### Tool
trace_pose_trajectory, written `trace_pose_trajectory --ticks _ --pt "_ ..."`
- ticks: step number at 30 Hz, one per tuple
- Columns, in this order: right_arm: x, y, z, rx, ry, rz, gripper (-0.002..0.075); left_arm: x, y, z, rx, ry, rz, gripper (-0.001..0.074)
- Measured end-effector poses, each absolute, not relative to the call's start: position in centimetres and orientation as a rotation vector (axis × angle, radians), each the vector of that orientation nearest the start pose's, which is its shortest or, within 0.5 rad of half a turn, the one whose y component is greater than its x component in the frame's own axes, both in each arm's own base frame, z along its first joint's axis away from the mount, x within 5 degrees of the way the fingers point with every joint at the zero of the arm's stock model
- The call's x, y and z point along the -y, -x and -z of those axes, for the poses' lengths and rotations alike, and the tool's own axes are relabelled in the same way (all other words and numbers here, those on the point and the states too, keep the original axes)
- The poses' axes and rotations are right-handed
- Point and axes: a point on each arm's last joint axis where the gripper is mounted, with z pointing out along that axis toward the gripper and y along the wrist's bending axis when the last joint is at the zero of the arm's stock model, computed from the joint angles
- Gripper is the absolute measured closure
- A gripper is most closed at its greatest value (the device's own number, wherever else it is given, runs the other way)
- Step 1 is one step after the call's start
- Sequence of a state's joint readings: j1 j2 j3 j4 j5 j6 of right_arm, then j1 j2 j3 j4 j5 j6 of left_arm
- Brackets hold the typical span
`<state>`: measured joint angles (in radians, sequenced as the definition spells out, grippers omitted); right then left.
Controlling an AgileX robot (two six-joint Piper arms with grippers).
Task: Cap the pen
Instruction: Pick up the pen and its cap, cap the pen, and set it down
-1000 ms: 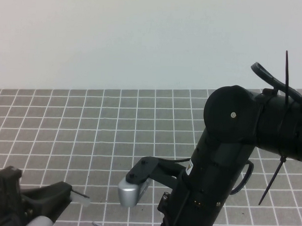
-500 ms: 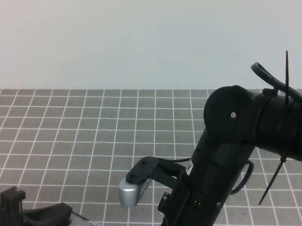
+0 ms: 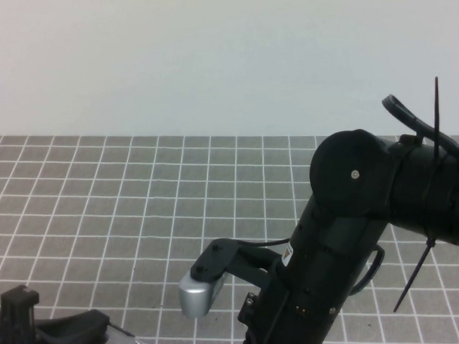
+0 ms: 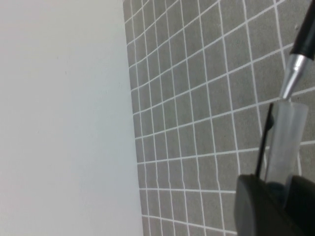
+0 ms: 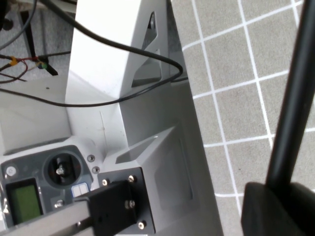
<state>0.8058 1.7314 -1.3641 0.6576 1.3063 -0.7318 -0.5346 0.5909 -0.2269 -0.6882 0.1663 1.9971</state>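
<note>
Spreading across the whole scene is a grey table w/ a white grid, and a plain pale wall is standing behind it. The black right arm is bending steeply down over the table's near right side, w/ a silver camera jutting out beside it. A white stand w/ dark cables and a small green-screen panel is showing in the right wrist view, at the table's edge.

The left gripper is sitting low at the near left corner of the table, its black jaws closed on the base end of the cap. The right gripper is lying outside the high view; in its own wrist view its jaws are clamping the pen, which is running straight out from them above the grid.

The pen is showing a slim black barrel and a tapered silver tip. It is hanging in the air above the table, btwn the two grippers, approx in line w/ the cap.

The cap is a clear plastic tube w/ a thin black clip along one side, open end facing the pen. The silver tip is meeting that open mouth; whether it is already inside is hard to tell.
</note>
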Motion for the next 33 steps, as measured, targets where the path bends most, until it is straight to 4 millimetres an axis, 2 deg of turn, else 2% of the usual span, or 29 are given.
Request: trace_pose_trajectory --ticks 7,15,33 --pt "-27.9 -19.2 -27.5 -2.353 1.888 -1.003 0.0729 6.9 -9.6 -22.9 -1.127 -1.648 -0.409 0.0734" --pt "-27.9 -19.2 -27.4 -2.353 1.89 -1.0 0.0729 6.4 -10.3 -23.8 -1.183 -1.489 -0.46 0.0734" --pt "-27.9 -19.2 -27.4 -2.343 1.898 -0.999 0.0729 7.0 -9.3 -22.7 -1.133 -1.672 -0.359 0.0734"
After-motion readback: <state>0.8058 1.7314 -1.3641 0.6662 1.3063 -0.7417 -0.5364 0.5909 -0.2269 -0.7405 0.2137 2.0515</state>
